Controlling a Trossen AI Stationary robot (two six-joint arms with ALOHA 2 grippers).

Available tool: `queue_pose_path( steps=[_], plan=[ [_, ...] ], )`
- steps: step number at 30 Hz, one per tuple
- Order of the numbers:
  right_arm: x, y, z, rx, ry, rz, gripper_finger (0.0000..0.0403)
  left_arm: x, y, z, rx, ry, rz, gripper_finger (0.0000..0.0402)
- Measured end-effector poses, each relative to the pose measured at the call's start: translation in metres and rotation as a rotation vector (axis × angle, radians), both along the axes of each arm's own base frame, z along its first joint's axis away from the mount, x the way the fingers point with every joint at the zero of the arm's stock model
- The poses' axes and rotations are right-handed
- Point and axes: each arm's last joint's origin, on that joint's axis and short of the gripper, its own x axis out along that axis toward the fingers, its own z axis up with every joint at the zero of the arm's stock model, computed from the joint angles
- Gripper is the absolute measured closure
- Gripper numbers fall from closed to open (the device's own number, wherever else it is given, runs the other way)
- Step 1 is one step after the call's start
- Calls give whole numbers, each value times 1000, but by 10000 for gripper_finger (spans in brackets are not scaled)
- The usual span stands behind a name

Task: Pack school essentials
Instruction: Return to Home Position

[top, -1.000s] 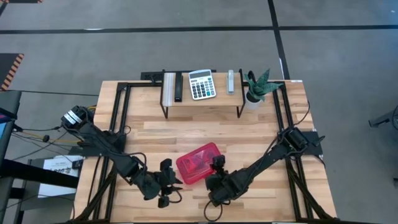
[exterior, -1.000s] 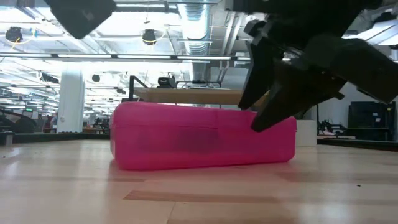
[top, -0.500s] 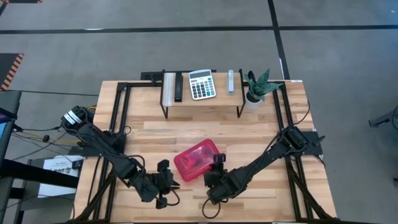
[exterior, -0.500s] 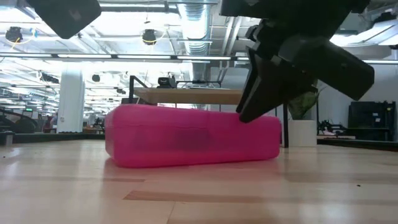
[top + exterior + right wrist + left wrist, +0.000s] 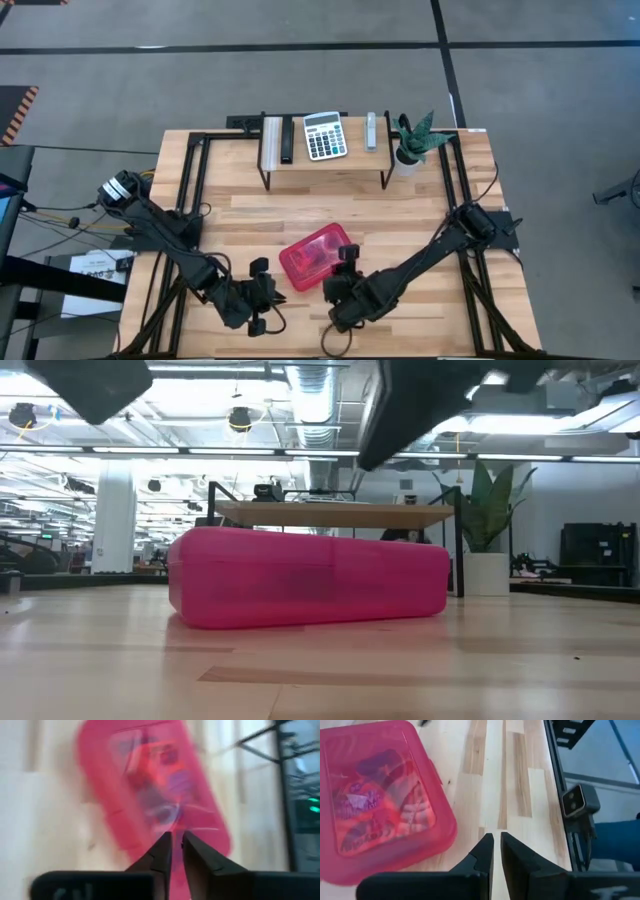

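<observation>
Pink see-through plastic box (image 5: 318, 257) lies shut on the worktop (image 5: 420, 200), a little toward 6 o'clock from its middle. The school supplies (image 5: 375, 805) inside show only as blurred shapes through the lid. Your right fingers (image 5: 346, 256) hang just beside the box at its 3 o'clock, your left fingers (image 5: 268, 293) near its 8 o'clock. Both pairs are pressed almost together and hold nothing.
</observation>
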Motion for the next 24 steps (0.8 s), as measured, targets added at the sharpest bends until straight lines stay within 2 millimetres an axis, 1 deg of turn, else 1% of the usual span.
queue_pose_path(
  steps=[2, 4, 7, 9, 11, 14, 16, 18, 20, 21, 24],
  plan=[
    [-5, 6, -3, 48, 35, 16, 309, -4, -3, -1, 22, -3, 5, 382],
    [-14, 11, -12, 51, 80, 35, 274, -8, -4, -1, 70, -21, 31, 382],
    [-30, 12, -28, -6, 165, 38, 210, -12, -4, -1, 152, -64, 88, 382],
    [-36, 11, -35, -55, 172, 31, 169, -12, -4, -1, 186, -85, 101, 382],
    [-38, 8, -38, -96, 172, 22, 138, -11, -3, -1, 192, -83, 93, 382],
    [-35, 3, -46, -83, 163, 16, 116, -8, -1, -1, 177, -71, 82, 382],
    [-35, -1, -51, -58, 175, 0, 114, -8, -1, -1, 175, -76, 93, 382],
    [-34, -1, -51, -29, 159, -29, 113, -10, -3, 0, 169, -88, 89, 382],
    [-38, 5, -45, -10, 111, -30, 113, -15, -10, 6, 144, -121, 70, 382],
    [-42, 9, -37, -10, 84, -18, 113, -19, -13, 13, 135, -155, 50, 382],
    [-60, 16, 1, -60, -65, 5, 113, -38, -14, 49, 145, -268, -3, 382]
  ],
)
